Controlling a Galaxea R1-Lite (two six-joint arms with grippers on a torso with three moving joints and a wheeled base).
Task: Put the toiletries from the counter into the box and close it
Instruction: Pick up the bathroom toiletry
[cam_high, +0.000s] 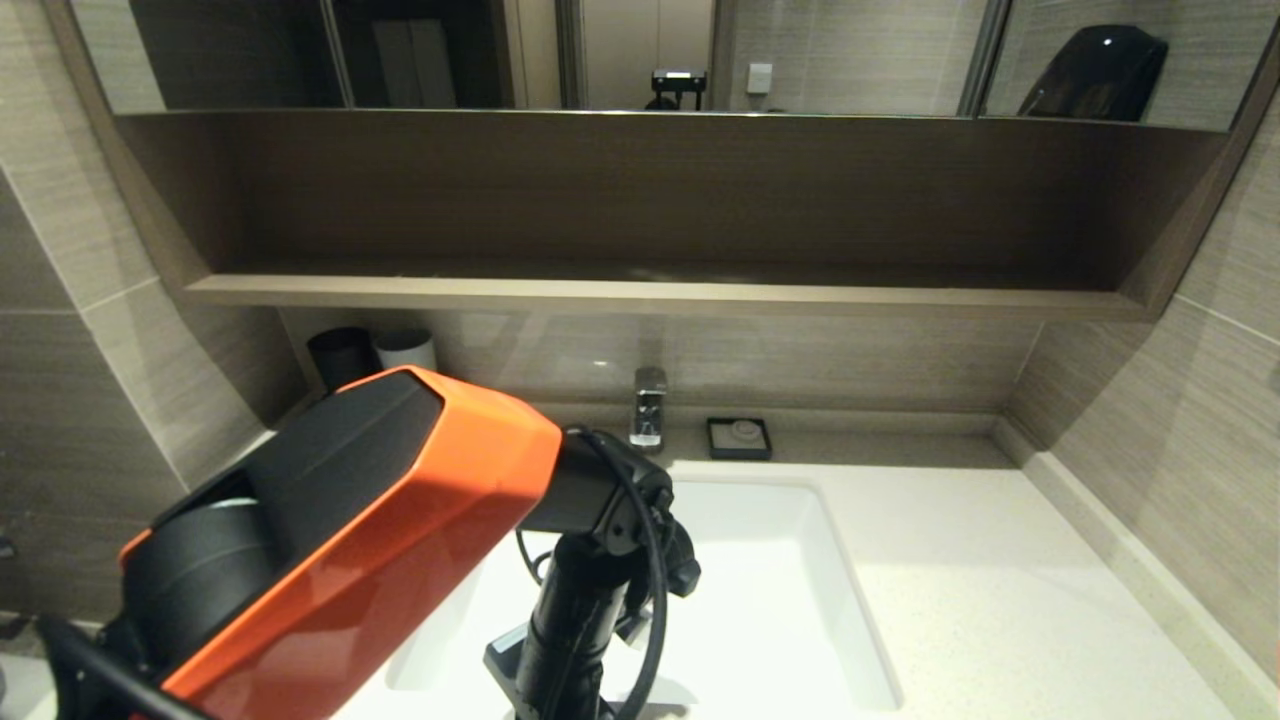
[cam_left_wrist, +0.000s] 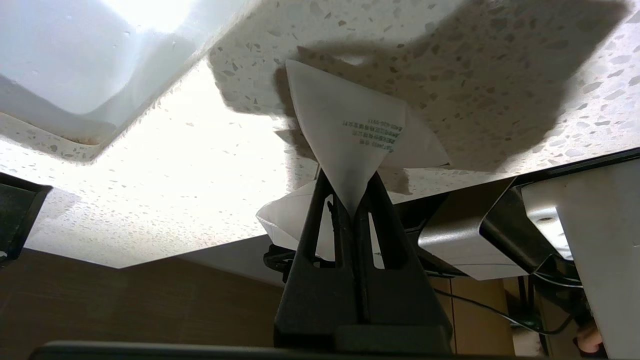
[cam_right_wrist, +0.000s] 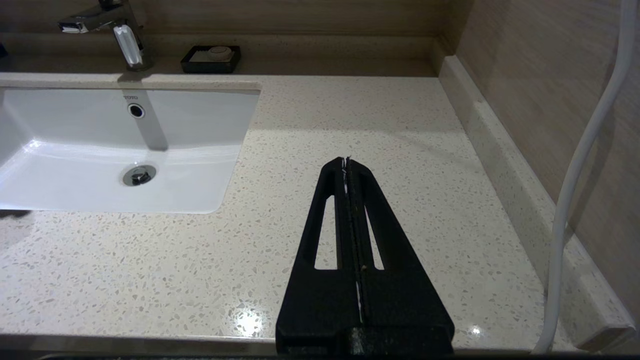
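Overhead glare whitens the counter (cam_left_wrist: 165, 165) (arm shadow beside), frames sharp.

Chrome faucet (cam_high: 649, 405) standing at back edge of basin, spout pointing forward. Small square black soap dish (cam_high: 739, 438) sitting just beside faucet, round pale soap lying in it. Black cup (cam_high: 342, 356) and white cup (cam_high: 405, 350) standing side by side in back corner under brown wooden shelf (cam_high: 660, 292). Mirror (cam_high: 640, 50) hanging above shelf.

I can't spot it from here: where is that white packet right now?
In the left wrist view, the white packet is pinched by the left pincer, over the speckled counter near the sink basin's corner.
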